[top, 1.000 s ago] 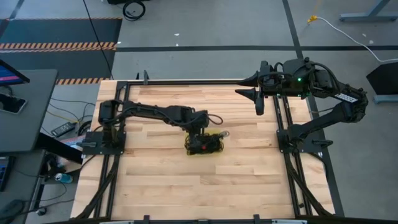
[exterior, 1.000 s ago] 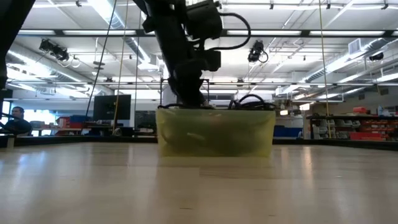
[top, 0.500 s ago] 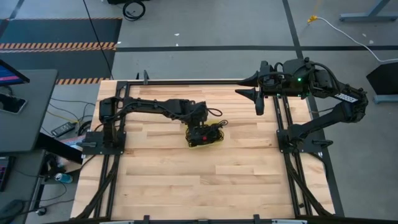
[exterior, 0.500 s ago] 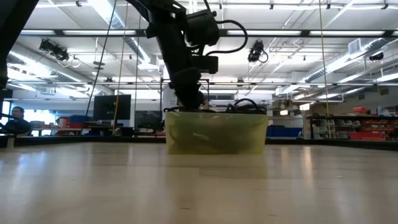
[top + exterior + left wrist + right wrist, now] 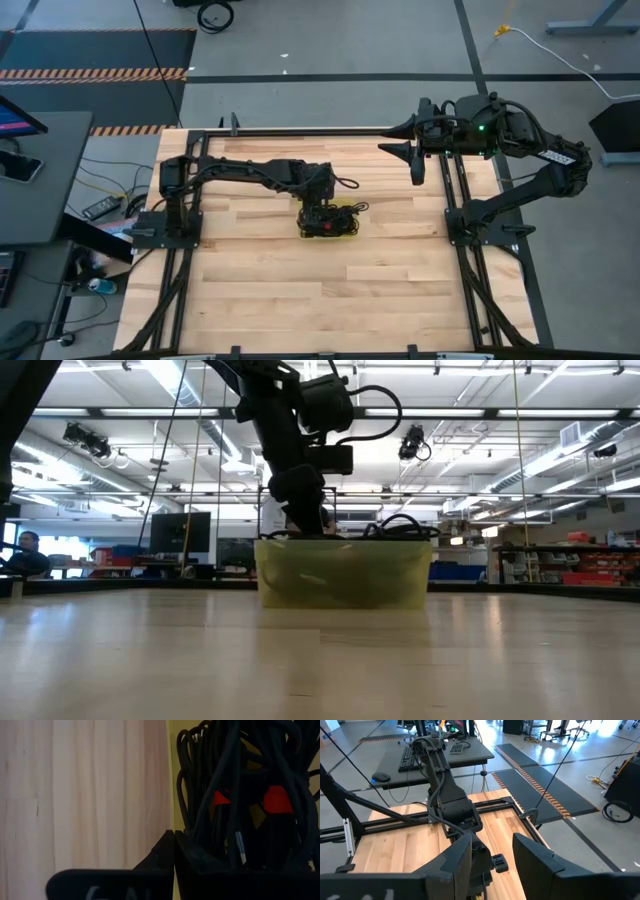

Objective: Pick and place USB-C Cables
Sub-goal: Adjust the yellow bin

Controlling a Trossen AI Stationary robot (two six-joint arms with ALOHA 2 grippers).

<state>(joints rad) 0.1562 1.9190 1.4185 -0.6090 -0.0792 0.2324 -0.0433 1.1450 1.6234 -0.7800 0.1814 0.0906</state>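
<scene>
A small yellow see-through bin (image 5: 349,230) (image 5: 345,575) stands on its bottom at the middle of the wooden table. Several black USB-C cables (image 5: 337,217) (image 5: 235,775) with red parts are heaped in it, and some loops stick out over the rim (image 5: 400,523). My left gripper (image 5: 317,214) (image 5: 303,525) (image 5: 173,851) reaches down at the bin's far wall and is shut on it. My right gripper (image 5: 404,150) (image 5: 492,852) hangs open and high at the table's far right, away from the bin. My left gripper holds the yellow bin by its far wall (image 5: 171,815), pinched between the two fingers. One finger (image 5: 150,857) is outside over the wood, the other (image 5: 210,862) inside among the cables. The fingers come from above, pointing down. The bin's bottom rests on the table.
Black frame rails (image 5: 180,280) (image 5: 470,270) run along the table's left and right sides, with the arm bases on them. Bare wood (image 5: 320,300) lies in front of the bin. In the low view a person (image 5: 27,550) sits far off in the room.
My left gripper, still shut on the bin's wall, has dragged the bin a short way toward the table's far edge and turned it. The bin then swung back nearly square to the table. It has stayed on the table, with the cables still inside.
</scene>
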